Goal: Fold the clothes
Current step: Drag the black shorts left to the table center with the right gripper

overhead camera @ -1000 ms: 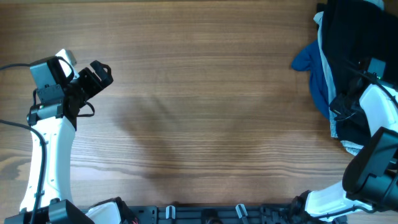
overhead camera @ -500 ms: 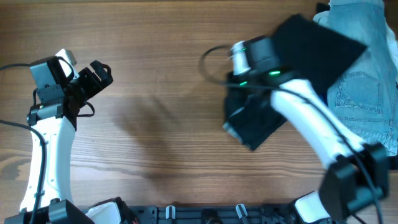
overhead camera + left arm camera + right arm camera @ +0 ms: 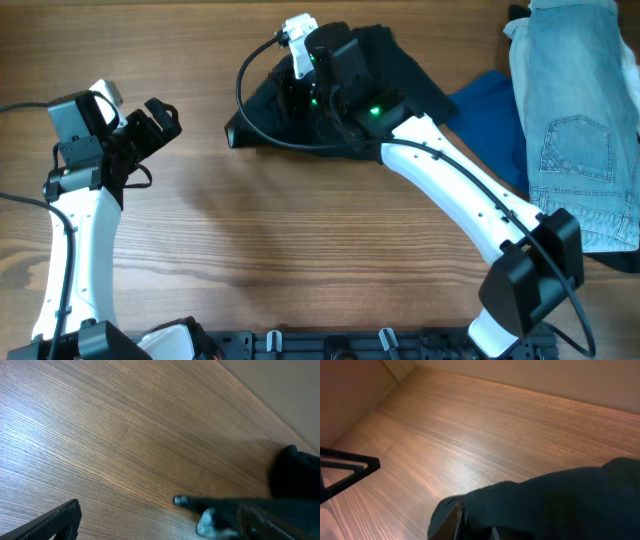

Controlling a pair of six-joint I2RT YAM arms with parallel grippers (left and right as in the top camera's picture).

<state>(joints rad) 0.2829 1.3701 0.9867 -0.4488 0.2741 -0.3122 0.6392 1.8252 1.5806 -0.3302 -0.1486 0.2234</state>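
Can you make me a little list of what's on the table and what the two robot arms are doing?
black clothes: bunched at the far middle of the table, not folded yet
right fingers: shut on the edge of the black clothes
left fingers: open, holding nothing, over bare wood on the left
jeans: light blue, at the far right edge
blue cloth: bright blue, between the black clothes and the jeans
table: wooden
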